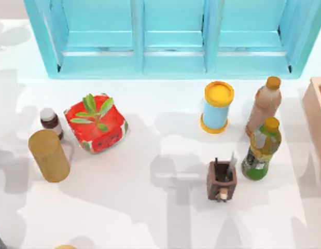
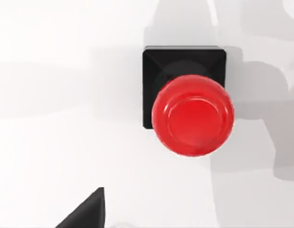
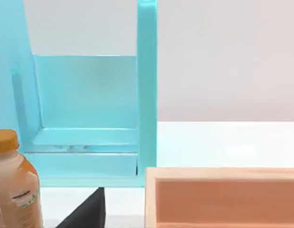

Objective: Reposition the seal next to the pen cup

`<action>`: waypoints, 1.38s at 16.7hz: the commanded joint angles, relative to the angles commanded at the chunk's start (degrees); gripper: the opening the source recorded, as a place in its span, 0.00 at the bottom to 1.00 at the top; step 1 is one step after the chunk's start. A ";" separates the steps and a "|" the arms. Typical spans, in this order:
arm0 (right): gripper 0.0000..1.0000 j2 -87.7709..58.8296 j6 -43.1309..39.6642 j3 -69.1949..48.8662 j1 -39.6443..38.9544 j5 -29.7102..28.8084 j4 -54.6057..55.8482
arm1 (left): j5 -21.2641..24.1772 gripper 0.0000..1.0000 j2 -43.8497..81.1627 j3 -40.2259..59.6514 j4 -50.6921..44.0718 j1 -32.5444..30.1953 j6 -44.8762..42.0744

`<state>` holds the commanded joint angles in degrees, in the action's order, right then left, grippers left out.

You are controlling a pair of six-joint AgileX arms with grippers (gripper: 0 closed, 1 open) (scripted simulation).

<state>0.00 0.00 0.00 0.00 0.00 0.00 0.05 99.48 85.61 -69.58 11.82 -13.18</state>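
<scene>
The seal (image 2: 192,115) has a glossy red rounded knob on a black square base and stands upright on the white table, seen straight from above in the left wrist view. A dark part of my left gripper (image 2: 85,213) shows at that picture's edge, apart from the seal and above the table. The pen cup (image 1: 221,180), a dark-brown square holder with pens and a cream knob, stands right of centre in the top view. A dark part of my right gripper (image 3: 87,211) shows in the right wrist view, holding nothing that I can see.
A blue cylinder with yellow top (image 1: 217,108) and two bottles (image 1: 263,105) (image 1: 261,149) stand by the pen cup. At left are a red planter (image 1: 96,123), tan cylinder (image 1: 49,155) and small brown bottle (image 1: 50,121). A blue cabinet (image 1: 170,57) lines the back; a wooden box (image 3: 222,197) sits at right.
</scene>
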 joint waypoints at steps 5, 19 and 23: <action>1.00 0.00 0.00 0.00 0.00 0.00 0.00 | 0.00 1.00 8.67 8.15 -6.03 1.11 -1.19; 1.00 0.00 0.00 0.00 0.00 0.00 0.00 | 0.02 1.00 12.17 -5.93 12.09 1.22 -1.34; 1.00 0.00 0.00 0.00 0.00 0.00 0.00 | 0.03 1.00 13.09 -9.02 15.53 1.30 -1.44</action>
<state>0.00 0.00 0.00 0.00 0.00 0.00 0.08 112.57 76.59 -54.05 13.13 -14.62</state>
